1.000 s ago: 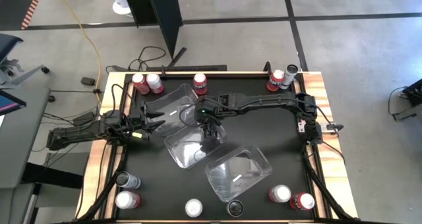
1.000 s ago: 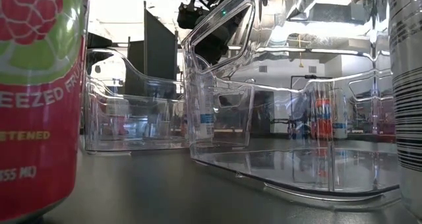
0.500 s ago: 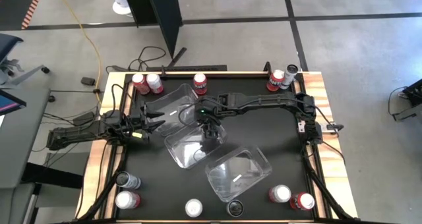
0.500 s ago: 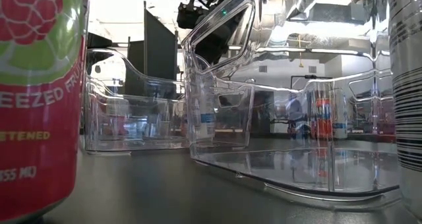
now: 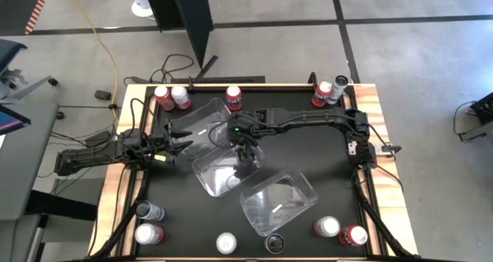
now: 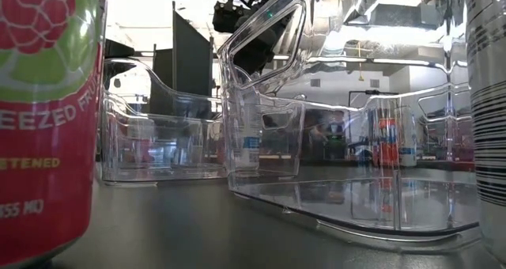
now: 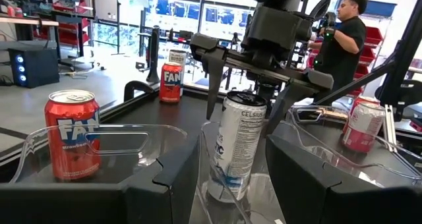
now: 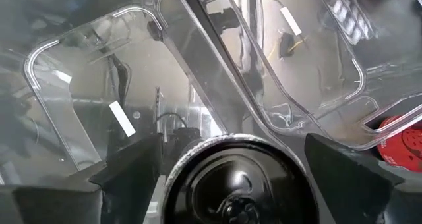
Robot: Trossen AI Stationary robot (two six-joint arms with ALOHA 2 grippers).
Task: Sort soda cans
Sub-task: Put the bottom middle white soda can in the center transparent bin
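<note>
A white-and-silver soda can (image 7: pixel 234 165) stands slightly tilted inside the middle clear tub (image 5: pixel 219 173). My right gripper (image 7: pixel 241 118) hangs open just above it, pointing steeply down. One finger stands on each side of the can's black top (image 8: pixel 234 181), and the left wrist view shows a small gap on either side. In the high view this gripper (image 5: pixel 245 152) hides the can. My left gripper (image 5: pixel 181 141) waits open at the table's left. It points level toward the tubs with nothing between its fingers.
Two more clear tubs lie beside the middle one, one at the far left (image 5: pixel 199 125) and one at the near right (image 5: pixel 279 202). Red cans stand along the far edge (image 5: pixel 171 97) (image 5: pixel 233 97) (image 5: pixel 330 90). Several cans line the near edge (image 5: pixel 148 222) (image 5: pixel 226 243) (image 5: pixel 340 231). A person (image 7: pixel 339 39) works beyond the table.
</note>
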